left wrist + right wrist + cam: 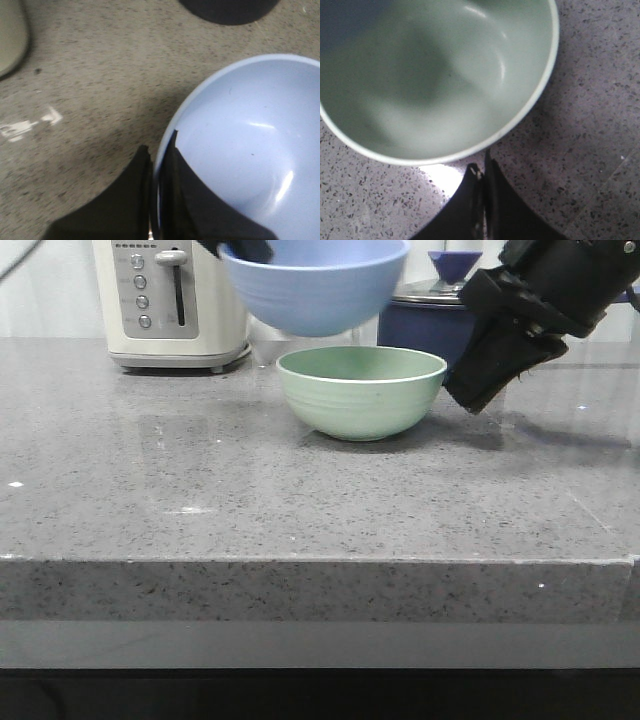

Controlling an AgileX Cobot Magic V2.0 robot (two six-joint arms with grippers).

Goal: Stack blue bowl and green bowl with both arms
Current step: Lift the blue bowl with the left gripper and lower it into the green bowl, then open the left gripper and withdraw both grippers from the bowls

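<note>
Gripping blue bowl [316, 285] above green bowl [361, 391], left jaws [159, 156], right jaws [483, 170] closed empty, toaster [172, 302] behind.

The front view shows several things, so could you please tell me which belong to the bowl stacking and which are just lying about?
Job: blue bowl, green bowl, left gripper, right gripper.
Lying about: toaster, saucepan.

A blue bowl [316, 285] is hanging just above the green bowl [360, 391], narrowing that gap; toaster [172, 302] and saucepan [425, 322] are crowding behind, countertop [250, 500] lying open in front.
</note>
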